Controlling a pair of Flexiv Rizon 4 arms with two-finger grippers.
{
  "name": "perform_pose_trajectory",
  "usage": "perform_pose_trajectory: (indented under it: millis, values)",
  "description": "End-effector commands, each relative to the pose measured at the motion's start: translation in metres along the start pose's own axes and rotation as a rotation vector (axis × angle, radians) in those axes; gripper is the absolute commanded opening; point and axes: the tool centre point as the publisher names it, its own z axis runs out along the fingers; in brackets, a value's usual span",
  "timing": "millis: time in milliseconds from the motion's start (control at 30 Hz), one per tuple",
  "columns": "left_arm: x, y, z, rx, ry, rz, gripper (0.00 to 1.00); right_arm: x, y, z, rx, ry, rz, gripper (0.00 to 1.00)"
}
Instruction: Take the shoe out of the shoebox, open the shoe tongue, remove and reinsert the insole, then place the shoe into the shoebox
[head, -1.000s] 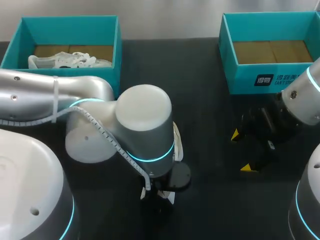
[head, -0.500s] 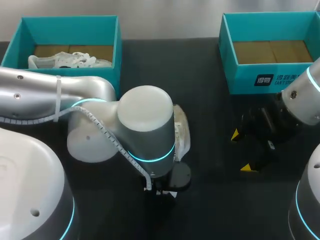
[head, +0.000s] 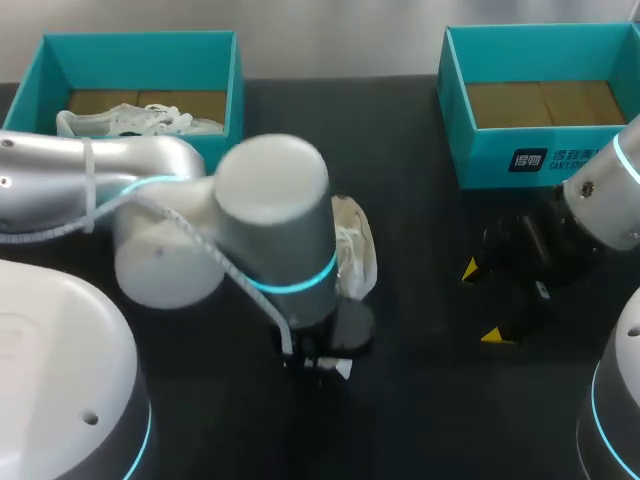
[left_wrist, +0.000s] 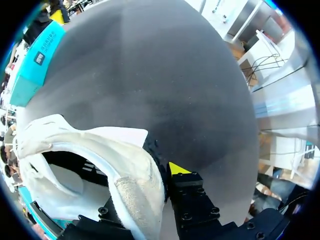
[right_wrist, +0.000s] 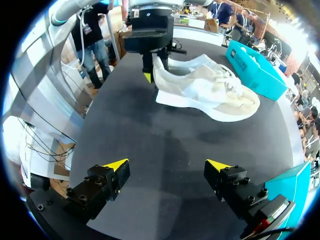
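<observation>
Left arm bent across to centre, wrist pointing down; left end effector pinched on shoe heel. Right end effector low over surface, fingers spread wide.

Head view: left arm blocks most of the shoe. Right arm is cut at the edge. Left wrist view: shoe heel hides one fingertip of the left gripper, and the rim cuts off the shoe.

Robotics test bench, laboratory or demonstration type. Evidence: matte black table as the work surface; two silver-grey robot arms with lit cyan joint rings, left arm and right arm; teal left shoebox and right shoebox at the far edge; one white shoe held just above the tabletop.
</observation>
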Motion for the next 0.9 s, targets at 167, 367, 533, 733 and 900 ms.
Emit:
perform_pose_trajectory:
  millis: [167,367,533,733,900]
  values:
    - [-0.035,0.03,-0.104,0.006,0.01,-0.006,0.0,0.001,0.0,0.001,0.002,-0.002,-0.001,1.0]
    - [-0.063,0.047,-0.134,-0.021,0.0,-0.046,0.0,0.001,0.0,0.001,0.002,-0.002,-0.001,1.0]
    - [-0.085,0.058,-0.153,-0.009,0.018,-0.069,0.0,0.001,0.0,0.001,0.002,-0.002,-0.001,1.0]
    - [-0.113,0.059,-0.181,-0.039,0.039,-0.085,0.0,0.001,0.0,0.001,0.002,-0.002,-0.001,1.0]
    - [-0.116,0.056,-0.192,-0.034,0.019,-0.088,0.0,0.001,0.0,0.001,0.002,-0.002,-0.001,1.0]
